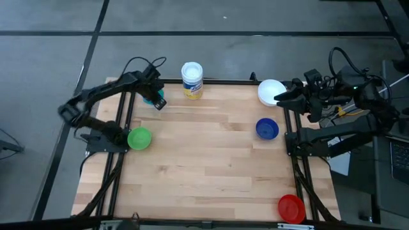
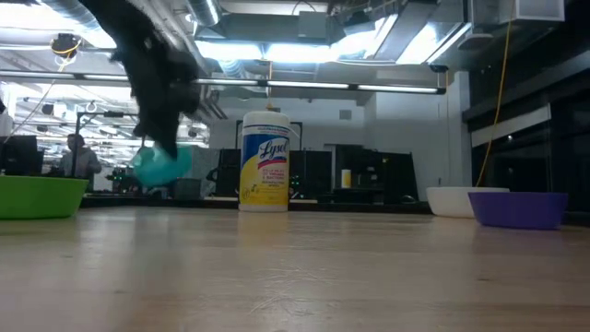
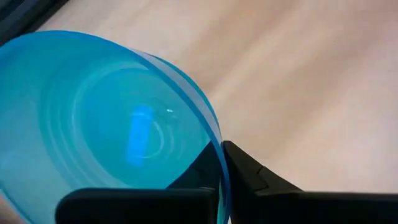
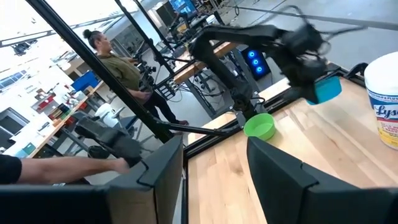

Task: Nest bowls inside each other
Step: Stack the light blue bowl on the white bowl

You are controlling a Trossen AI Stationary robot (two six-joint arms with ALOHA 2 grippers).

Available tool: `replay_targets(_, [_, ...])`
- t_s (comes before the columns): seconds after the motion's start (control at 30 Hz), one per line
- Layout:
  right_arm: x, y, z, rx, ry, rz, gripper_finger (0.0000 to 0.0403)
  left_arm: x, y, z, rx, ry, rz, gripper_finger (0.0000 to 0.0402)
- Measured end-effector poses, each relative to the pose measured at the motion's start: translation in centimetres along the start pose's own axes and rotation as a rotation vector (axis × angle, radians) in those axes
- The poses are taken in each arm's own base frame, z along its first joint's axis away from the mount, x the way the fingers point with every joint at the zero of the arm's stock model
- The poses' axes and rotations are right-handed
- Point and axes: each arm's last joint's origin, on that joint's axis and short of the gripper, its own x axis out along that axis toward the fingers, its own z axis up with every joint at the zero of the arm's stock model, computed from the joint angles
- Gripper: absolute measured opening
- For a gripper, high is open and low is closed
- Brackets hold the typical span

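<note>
My left gripper point(image 1: 155, 99) is shut on the light blue bowl point(image 3: 106, 118) at the far left of the table, and the low view shows that bowl point(image 2: 162, 164) above the wood. The green bowl point(image 1: 139, 138) sits on its base near the left edge. By the right edge sit the white bowl point(image 1: 271, 91) at the far end, the dark blue bowl point(image 1: 266, 128) in front of it, and the red bowl point(image 1: 291, 207) at the near corner. My right gripper point(image 4: 217, 168) is raised beside the white bowl, open, with nothing between its fingers. My left gripper pinches the light blue bowl's rim point(image 3: 213, 138), one finger inside the bowl and one point(image 3: 255, 174) outside the wall. The fingers slant down from above. The bowl hangs tilted below them, lifted clear of the table point(image 2: 277, 267).
A white canister with a yellow label point(image 1: 192, 80) stands upright at the far edge, just right of my left gripper. A black frame point(image 1: 300, 172) runs along the table's sides. Bare wood lies across the middle. A person point(image 4: 118, 68) stands beyond the table.
</note>
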Motion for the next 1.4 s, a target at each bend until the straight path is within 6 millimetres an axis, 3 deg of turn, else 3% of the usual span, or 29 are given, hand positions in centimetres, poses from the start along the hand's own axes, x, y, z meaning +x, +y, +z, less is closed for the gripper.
replay_targets(0.1, [0.5, -0.2, -0.1, 0.001, 0.021, -0.018, 0.0182, -3.9, -3.2, -0.1, 0.148, -0.226, -0.318, 0.0003])
replay_targets(0.27, [2.1, -0.5, -0.2, -0.031, 0.054, -0.054, 0.0182, -10.8, -7.2, 0.5, 0.191, -0.627, -0.715, 0.0003])
replay_targets(0.4, [4.0, -0.9, -0.2, -0.101, 0.072, -0.116, 0.0182, -16.3, -9.3, 1.6, 0.236, -1.021, -0.949, 0.0003])
replay_targets(0.5, [5.5, -1.4, -0.2, -0.165, 0.075, -0.185, 0.0182, -18.6, -9.8, 2.2, 0.149, -1.278, -1.060, 0.0002])
replay_targets(0.63, [7.4, -2.1, 0.0, -0.279, 0.046, -0.319, 0.0182, -18.5, -10.8, 3.3, -0.038, -1.462, -1.164, 0.0002])
replay_targets(0.9, [10.6, -2.9, 1.1, -0.462, -0.123, -0.623, 0.0182, -14.4, -14.0, 6.3, -0.568, -1.508, -1.206, 0.0002])
replay_targets(1.03, [11.9, -3.2, 1.3, -0.533, -0.178, -0.782, 0.0182, -14.2, -15.9, 8.2, -0.698, -1.565, -1.241, 0.0002])
replay_targets(1.23, [14.7, -3.7, 1.3, -0.630, -0.184, -0.860, 0.0182, -14.1, -19.2, 11.5, -0.853, -1.574, -1.283, 0.0002])
replay_targets(1.4, [16.4, -4.0, 1.5, -0.683, -0.229, -0.954, 0.0182, -12.4, -21.0, 13.2, -0.970, -1.496, -1.326, 0.0002])
